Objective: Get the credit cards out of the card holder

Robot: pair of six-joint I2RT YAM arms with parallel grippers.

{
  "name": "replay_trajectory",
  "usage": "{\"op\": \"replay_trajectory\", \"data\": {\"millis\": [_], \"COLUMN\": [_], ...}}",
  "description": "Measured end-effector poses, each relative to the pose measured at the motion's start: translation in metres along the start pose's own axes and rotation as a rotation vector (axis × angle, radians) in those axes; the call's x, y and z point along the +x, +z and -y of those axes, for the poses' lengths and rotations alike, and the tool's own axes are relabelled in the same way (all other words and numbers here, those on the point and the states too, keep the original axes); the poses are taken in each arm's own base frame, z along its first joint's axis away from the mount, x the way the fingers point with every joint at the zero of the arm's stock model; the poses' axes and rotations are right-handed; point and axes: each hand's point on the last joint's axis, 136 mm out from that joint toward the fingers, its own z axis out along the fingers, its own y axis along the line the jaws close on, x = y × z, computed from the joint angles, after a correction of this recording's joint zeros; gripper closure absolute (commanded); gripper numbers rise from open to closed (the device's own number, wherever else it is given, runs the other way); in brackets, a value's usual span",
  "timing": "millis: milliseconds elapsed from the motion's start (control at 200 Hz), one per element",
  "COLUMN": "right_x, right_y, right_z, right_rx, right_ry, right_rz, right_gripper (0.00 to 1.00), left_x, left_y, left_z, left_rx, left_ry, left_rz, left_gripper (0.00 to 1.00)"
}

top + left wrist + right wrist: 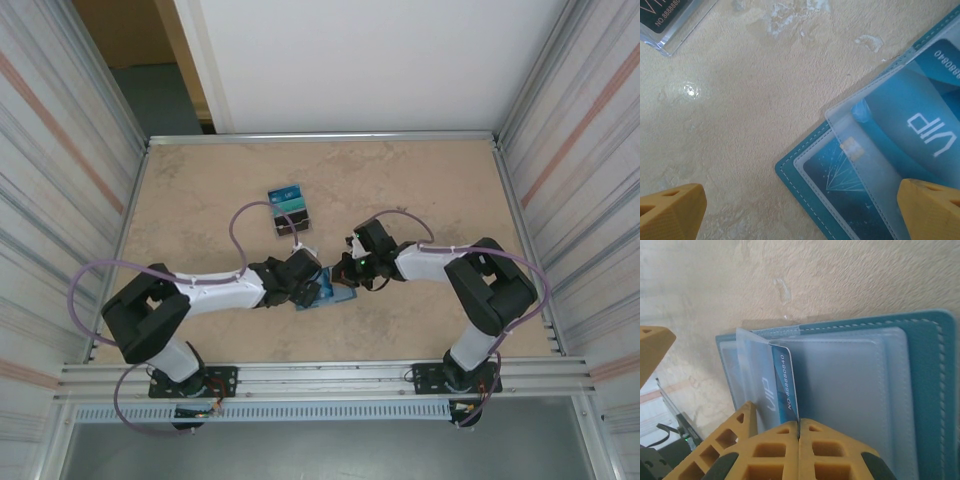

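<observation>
My right hand (799, 432) pinches a blue credit card (782, 385), its long axis pointing toward that hand, from the opened-flat card holder (925, 365); my left hand (800, 210) hovers, fingers spread.

The small, flat teal-blue card holder (338, 296) with white stitching round its rim lies open on its outer face, its frosted, see-through pocket panels turned up. A thin blue plastic VIP card (782, 385), printed in white with a number along one edge, sticks partway out of one of the holder's pockets. Its free end is pinched in my right gripper (799, 432), whose fingers are closed flat against each other on it. A dark blue starburst card (840, 175) with a gold chip sits fully tucked under another of the holder's panels. A small stack of cards (288, 210), blue and teal faces with a dark one lowest, lies beyond the holder's far side, apart from it.
</observation>
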Motion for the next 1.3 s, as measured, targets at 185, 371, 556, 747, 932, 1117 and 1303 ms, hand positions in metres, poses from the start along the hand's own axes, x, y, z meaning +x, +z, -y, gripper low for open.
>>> {"op": "replay_trajectory", "data": {"millis": [185, 371, 556, 747, 932, 1117, 1303], "right_x": [-0.002, -0.001, -0.001, -0.002, -0.002, -0.001, -0.007], "right_y": [-0.010, -0.010, -0.002, 0.002, 0.004, -0.001, -0.022], "right_z": [0.003, -0.003, -0.012, -0.015, -0.013, -0.008, -0.007], "right_rx": [-0.012, -0.057, -0.131, -0.161, -0.159, -0.121, -0.068], "right_ry": [0.011, 0.004, 0.003, 0.009, 0.015, 0.011, -0.021], "right_rz": [0.021, 0.013, -0.007, -0.017, -0.021, -0.008, 0.055], "right_gripper": [0.98, 0.81, 0.82, 0.94, 1.00, 1.00, 1.00], "left_x": [0.000, -0.002, -0.003, -0.003, -0.003, -0.003, -0.002], "left_y": [0.000, 0.002, 0.004, 0.004, 0.004, 0.003, 0.002], "left_z": [-0.001, 0.000, 0.002, 0.002, 0.001, 0.001, 0.000], "left_rx": [-0.007, -0.007, -0.008, -0.007, -0.007, -0.008, -0.009], "left_ry": [0.003, 0.006, 0.007, 0.007, 0.006, 0.006, 0.007], "left_rz": [0.000, -0.003, -0.006, -0.006, -0.007, -0.007, -0.010], "left_gripper": [0.01, 0.01, 0.01, 0.01, 0.01, 0.01, 0.01]}}
